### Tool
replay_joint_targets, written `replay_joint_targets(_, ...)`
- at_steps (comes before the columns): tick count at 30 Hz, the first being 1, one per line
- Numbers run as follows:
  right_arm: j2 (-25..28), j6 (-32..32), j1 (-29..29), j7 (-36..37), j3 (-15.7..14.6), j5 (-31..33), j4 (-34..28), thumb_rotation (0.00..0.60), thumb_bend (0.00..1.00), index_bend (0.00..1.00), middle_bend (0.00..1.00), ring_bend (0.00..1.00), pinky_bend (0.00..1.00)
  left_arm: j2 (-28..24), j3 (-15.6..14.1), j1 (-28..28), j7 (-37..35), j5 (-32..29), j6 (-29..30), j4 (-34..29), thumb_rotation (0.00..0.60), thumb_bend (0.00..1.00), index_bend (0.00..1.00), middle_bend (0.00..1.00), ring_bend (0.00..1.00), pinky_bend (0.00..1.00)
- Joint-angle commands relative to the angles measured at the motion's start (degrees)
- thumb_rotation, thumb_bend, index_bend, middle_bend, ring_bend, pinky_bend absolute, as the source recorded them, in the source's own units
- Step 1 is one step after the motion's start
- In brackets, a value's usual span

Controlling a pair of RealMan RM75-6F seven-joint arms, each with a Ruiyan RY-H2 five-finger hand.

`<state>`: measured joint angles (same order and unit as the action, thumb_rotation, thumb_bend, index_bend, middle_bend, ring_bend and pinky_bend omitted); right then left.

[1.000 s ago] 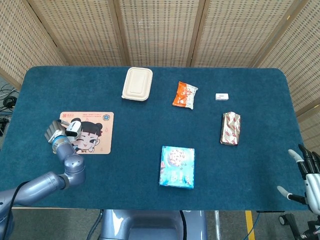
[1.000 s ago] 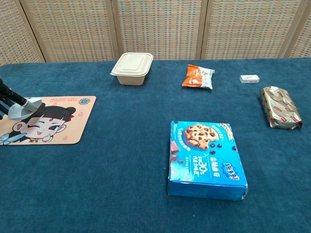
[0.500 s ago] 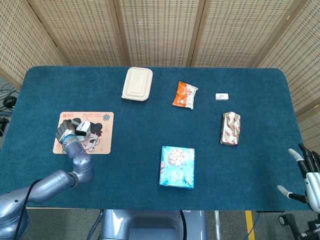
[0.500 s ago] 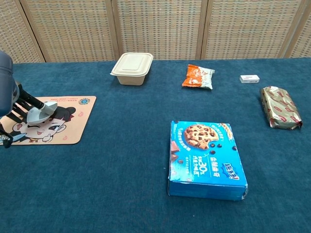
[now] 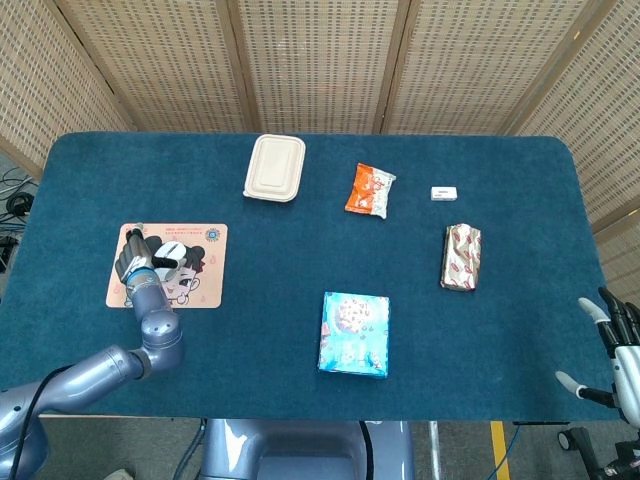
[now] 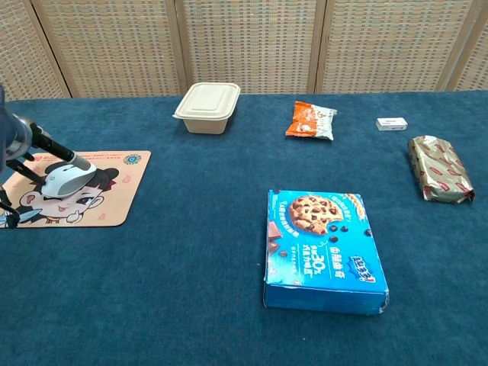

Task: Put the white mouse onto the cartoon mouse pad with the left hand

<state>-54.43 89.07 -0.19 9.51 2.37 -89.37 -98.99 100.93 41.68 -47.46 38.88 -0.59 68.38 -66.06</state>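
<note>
The white mouse lies flat on the cartoon mouse pad at the table's left side; in the chest view the mouse sits over the cartoon face on the pad. My left hand is just left of the mouse with its fingers spread. In the chest view the left hand has one dark finger reaching to the mouse's top, while a second points at its left edge. My right hand hangs with fingers apart off the table's front right corner, holding nothing.
A beige lidded food box and an orange snack bag lie at the back. A blue cookie box sits at the front middle, a foil-wrapped pack and a small white box to the right.
The left hand carried the mouse rightward over the pad, set it down flat, and its fingers have spread away from it. The right hand has not moved.
</note>
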Motion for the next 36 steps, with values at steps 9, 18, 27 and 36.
replay_joint_targets(9,-0.3,0.3,-0.1,-1.5,-0.6,-1.4,-0.7,0.600,0.05,0.12,0.00,0.00,0.00,-22.2,0.9,12.9,-2.3,4.6,-8.9,-27.2,0.600,0.00,0.00,0.00,0.00,0.28)
replay_joint_targets(18,-0.9,0.8,-0.2,-3.7,-0.7,-1.9,-1.2,0.600,0.05,0.12,0.00,0.00,0.00,-33.3,-3.8,35.7,-29.6,61.0,-24.8,-32.8,0.600,0.00,0.00,0.00,0.00,0.01)
replay_joint_targets(27,-1.1,1.8,-0.6,-4.6,-0.3,-1.6,-1.1,0.600,0.05,0.12,0.00,0.00,0.00,-37.1,-18.2,46.6,-47.2,94.3,-2.6,-28.0,0.600,0.00,0.00,0.00,0.00,0.00)
replay_joint_targets(36,-1.5,2.4,-0.8,-5.8,-0.1,-1.4,-1.0,0.600,0.05,0.12,0.00,0.00,0.00,-39.3,-26.4,50.7,-38.1,98.9,7.5,-32.2,0.600,0.00,0.00,0.00,0.00,0.00)
